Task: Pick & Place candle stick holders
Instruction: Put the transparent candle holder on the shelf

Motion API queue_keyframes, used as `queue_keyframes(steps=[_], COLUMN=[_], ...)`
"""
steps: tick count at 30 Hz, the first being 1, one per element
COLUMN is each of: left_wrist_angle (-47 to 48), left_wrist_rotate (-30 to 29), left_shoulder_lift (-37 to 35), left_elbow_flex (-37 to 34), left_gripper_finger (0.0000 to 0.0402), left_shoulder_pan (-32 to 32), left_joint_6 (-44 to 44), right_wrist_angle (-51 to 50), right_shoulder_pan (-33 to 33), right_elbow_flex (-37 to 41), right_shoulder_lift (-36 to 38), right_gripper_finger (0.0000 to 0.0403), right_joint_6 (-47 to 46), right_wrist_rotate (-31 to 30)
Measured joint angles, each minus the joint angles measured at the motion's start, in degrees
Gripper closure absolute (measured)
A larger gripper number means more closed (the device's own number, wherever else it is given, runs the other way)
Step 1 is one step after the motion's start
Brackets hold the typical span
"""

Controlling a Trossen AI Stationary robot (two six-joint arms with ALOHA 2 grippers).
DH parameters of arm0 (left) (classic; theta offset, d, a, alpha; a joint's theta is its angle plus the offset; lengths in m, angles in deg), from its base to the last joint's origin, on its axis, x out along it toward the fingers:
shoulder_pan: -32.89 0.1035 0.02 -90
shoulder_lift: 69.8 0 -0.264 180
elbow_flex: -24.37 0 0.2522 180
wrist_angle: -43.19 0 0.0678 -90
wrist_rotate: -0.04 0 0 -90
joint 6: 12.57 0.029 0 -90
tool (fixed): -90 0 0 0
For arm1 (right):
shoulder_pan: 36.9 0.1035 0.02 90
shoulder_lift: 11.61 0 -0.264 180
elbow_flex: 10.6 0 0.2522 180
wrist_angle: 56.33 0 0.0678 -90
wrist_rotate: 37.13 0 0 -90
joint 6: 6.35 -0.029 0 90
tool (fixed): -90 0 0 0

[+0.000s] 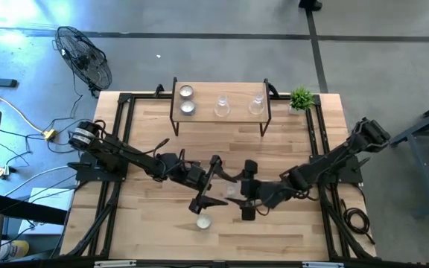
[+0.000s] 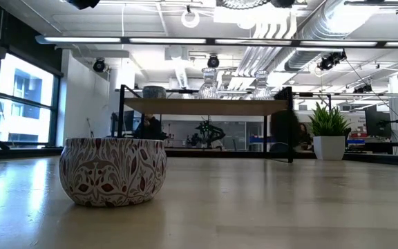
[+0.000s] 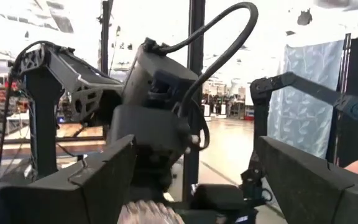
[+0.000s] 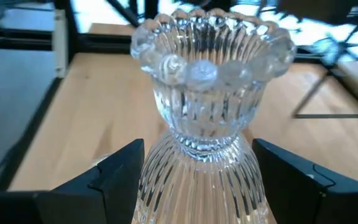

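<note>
My worry is the glass candle holder (image 4: 199,118) between my right hand's (image 4: 194,186) fingers: ribbed, slick glass could slip or tip if I squeeze off-centre. That hand is raised above the middle of the table, partly open around the stem, fingers beside it. My left hand (image 1: 208,195) stands wide open, holding nothing, the tealight cup (image 1: 203,222) just beside it.

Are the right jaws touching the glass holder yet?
Yes. In the right wrist view the glass holder stands between the jaws of the right gripper, which have stopped against it.
</note>
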Motion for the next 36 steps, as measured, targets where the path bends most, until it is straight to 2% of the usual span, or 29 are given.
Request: queue_keyframes(steps=[10,14,19,22,25,30,36], left_wrist_angle=[0.7,1.1,3.6,7.3,11.2,21.8,36.1], left_wrist_rotate=[-0.1,-0.2,-1.1,-1.4,-1.4,-2.3,-8.6], left_shoulder_lift=[0.0,0.0,-0.5,-2.4,-5.0,-10.4,-16.5], left_elbow_flex=[0.0,0.0,-0.1,-0.1,-0.1,-0.1,-0.1], left_gripper_finger=[0.0071,0.0071,0.0071,0.0071,0.0071,0.0071,0.0071], left_shoulder_pan=[0.0,0.0,0.0,0.0,0.0,0.0,-0.1], left_joint_6=[-1.4,-1.4,-1.5,-2.0,-6.3,-7.2,-7.2], right_wrist_angle=[-12.2,-16.4,-17.2,-16.7,-15.9,-15.5,-15.2], right_shoulder_pan=[4.7,3.5,-2.9,-7.6,-11.6,-18.0,-25.2], right_elbow_flex=[0.0,0.0,-0.1,-0.1,-0.1,-0.1,-0.1], right_shoulder_lift=[9.0,12.1,12.5,12.5,12.3,12.3,12.3], right_gripper_finger=[0.0135,0.0135,0.0135,0.0135,0.0135,0.0135,0.0135], right_joint_6=[-3.9,-5.5,-5.4,-5.4,-3.6,-0.7,2.5], right_wrist_rotate=[-21.3,-25.5,-22.0,-16.1,-11.0,-7.5,-1.6])
